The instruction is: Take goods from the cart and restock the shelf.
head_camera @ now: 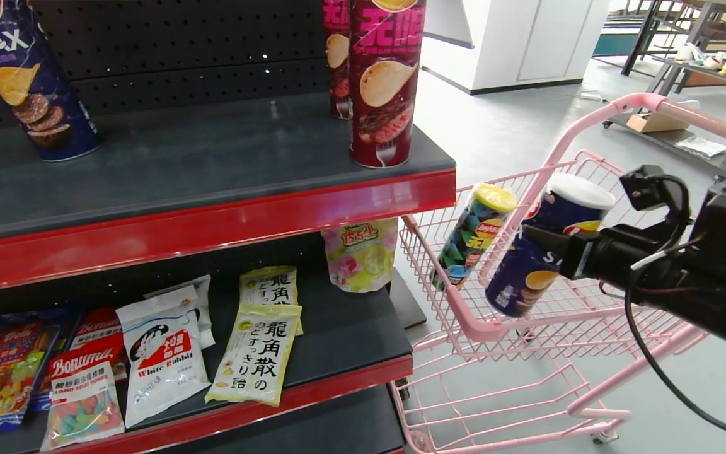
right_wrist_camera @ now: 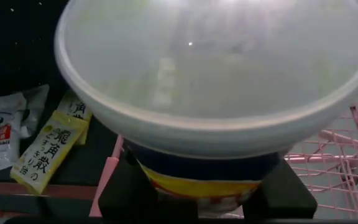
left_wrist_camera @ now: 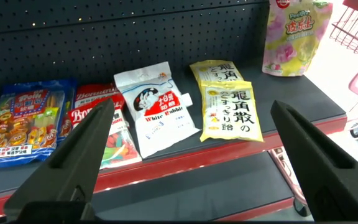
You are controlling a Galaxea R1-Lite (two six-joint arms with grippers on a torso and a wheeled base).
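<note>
Upper shelf [head_camera: 199, 157]: blue chip can [head_camera: 32, 82] standing at left end; two maroon chip cans [head_camera: 383, 82] at right end, one behind the other.
Lower shelf [head_camera: 350, 328]: red candy bag [head_camera: 82, 391], white bag [head_camera: 161, 353] and two overlapping yellow bags [head_camera: 256, 353] lying flat; pink-green pouch [head_camera: 361, 254] upright at right end.
Left gripper [left_wrist_camera: 192, 109]: fingers spread wide, nothing between, facing lower shelf.
Pink cart [head_camera: 464, 315] just right of shelf: yellow-lidded can [head_camera: 473, 236] leaning inside.
Right gripper [right_wrist_camera: 204, 196]: clamped on white-lidded blue can [head_camera: 520, 284], held tilted over cart basket, apart from shelf.

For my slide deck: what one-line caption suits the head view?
Right pincer holds a blue chip can at the pink cart, beside the shelf.
</note>
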